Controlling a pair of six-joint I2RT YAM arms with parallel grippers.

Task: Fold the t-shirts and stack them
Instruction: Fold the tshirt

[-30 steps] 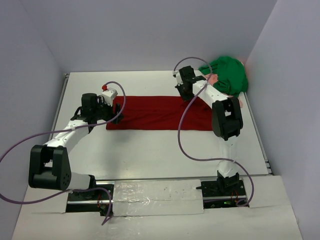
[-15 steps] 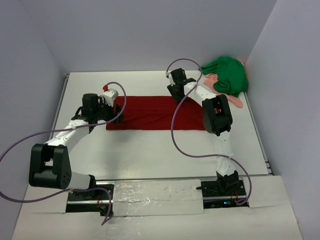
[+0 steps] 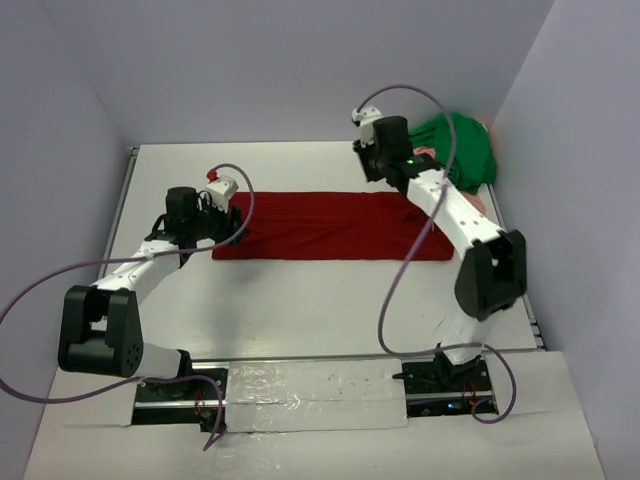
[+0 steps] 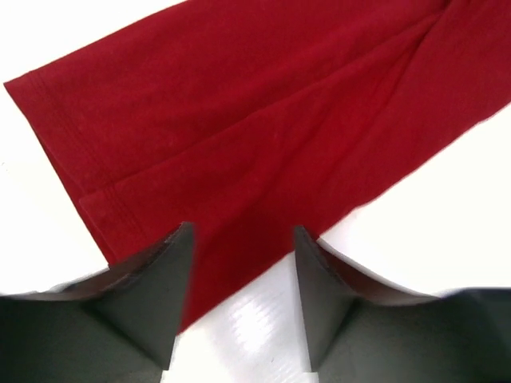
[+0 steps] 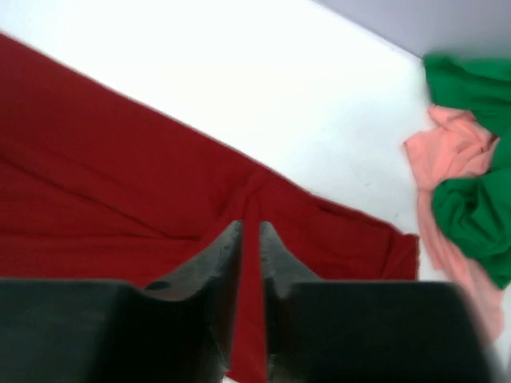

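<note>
The dark red t-shirt (image 3: pixel 320 225) lies flat as a long folded strip across the table's middle; it also shows in the left wrist view (image 4: pixel 263 104) and the right wrist view (image 5: pixel 104 183). My left gripper (image 3: pixel 235 222) is open and empty, low over the strip's left end, its jaws (image 4: pixel 242 239) straddling the near edge. My right gripper (image 3: pixel 372 168) is raised above the strip's far edge, right of middle, its jaws (image 5: pixel 250 227) nearly closed and empty. The green t-shirt (image 3: pixel 458 140) sits crumpled in the far right corner on the salmon-pink cloth (image 3: pixel 482 203); both show in the right wrist view, green (image 5: pixel 471 207) and pink (image 5: pixel 447 152).
The white table (image 3: pixel 300 290) is boxed in by lilac walls at the left, back and right. Purple cables loop from both arms over the table's near half. The right arm's elbow (image 3: pixel 490 275) hangs over the table's right side.
My right arm has swung its elbow out to the right, and its gripper has risen over the strip's far edge. The left arm and the shirts have not moved.
</note>
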